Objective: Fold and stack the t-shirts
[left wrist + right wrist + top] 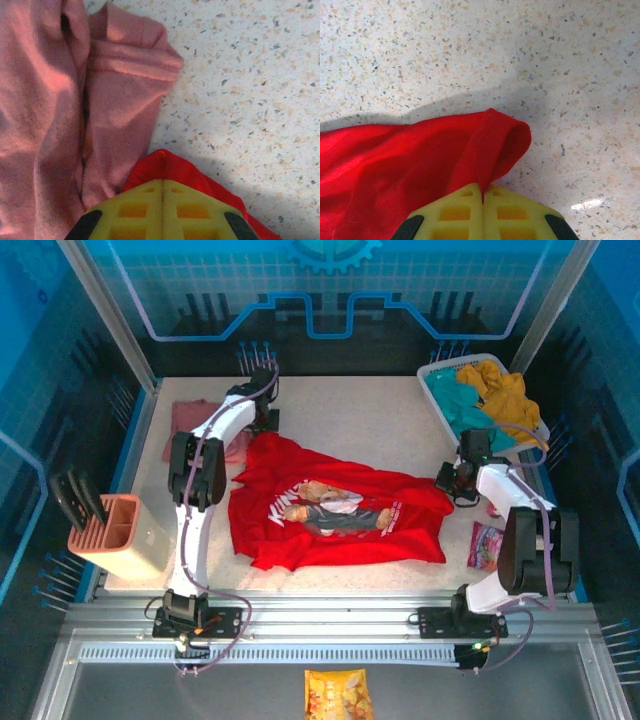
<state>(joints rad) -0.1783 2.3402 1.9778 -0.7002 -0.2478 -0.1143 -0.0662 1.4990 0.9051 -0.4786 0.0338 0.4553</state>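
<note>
- Cloth first: the red t-shirt (335,510) lies spread print-up in the middle of the table (360,410). Its long axis runs left to right, one corner drawn to a point at the far left and another pulled out to the right.
- The bear print sits mid-cloth with white lettering slanting at its left. Which way the collar points cannot be told.
- The left gripper (262,426) is over that far-left corner. In the left wrist view its yellow fingers (135,210) are pressed together with red cloth peaking at their tip, so it is clenched on the shirt.
- The right gripper (452,480) is at the right corner. Its fingers (455,212) meet with a rolled fold of smooth red fabric pinched at the seam.
- The pink t-shirt (195,420) is bunched at the far left, soft and ribbed-looking, just beside the held red corner.
- The tabletop is pale, flat and speckled like stone, and blue grid-patterned walls (60,360) close it in.
- A white basket (432,373) at the far right holds teal and yellow cloths (495,390).
- A salmon slotted holder (125,535) stands at the near left, and a pink packet (487,545) lies at the near right.
</note>
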